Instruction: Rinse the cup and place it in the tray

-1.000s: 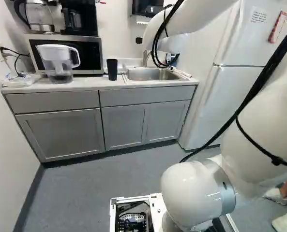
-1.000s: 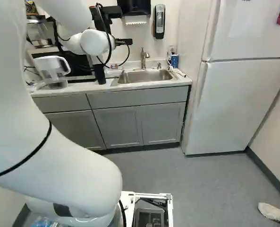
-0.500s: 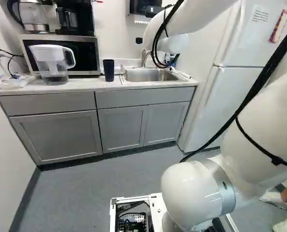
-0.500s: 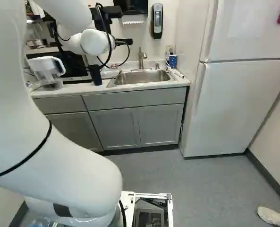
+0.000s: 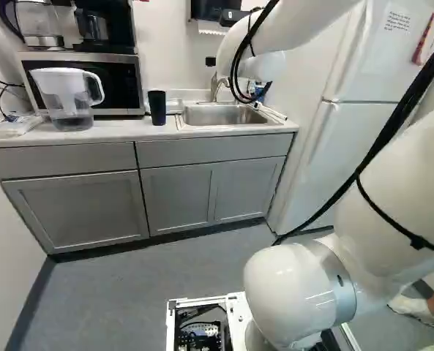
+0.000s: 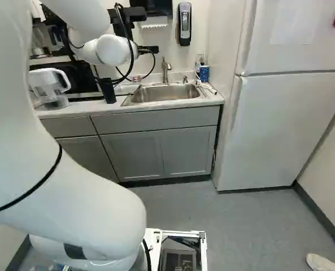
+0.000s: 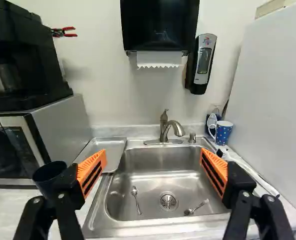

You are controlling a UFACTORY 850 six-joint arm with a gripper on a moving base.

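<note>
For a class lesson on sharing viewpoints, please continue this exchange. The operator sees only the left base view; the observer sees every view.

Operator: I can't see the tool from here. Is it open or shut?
Observer: The tool is open, by the wrist view.

Operator: Is the dark cup between its fingers?

Observer: No, the dark cup stands outside them, beside the finger nearer the microwave.

Operator: I can't make out the bottom of the sink. Is anything lying there?

Observer: Yes, a spoon and another metal utensil lie in the sink.
</note>
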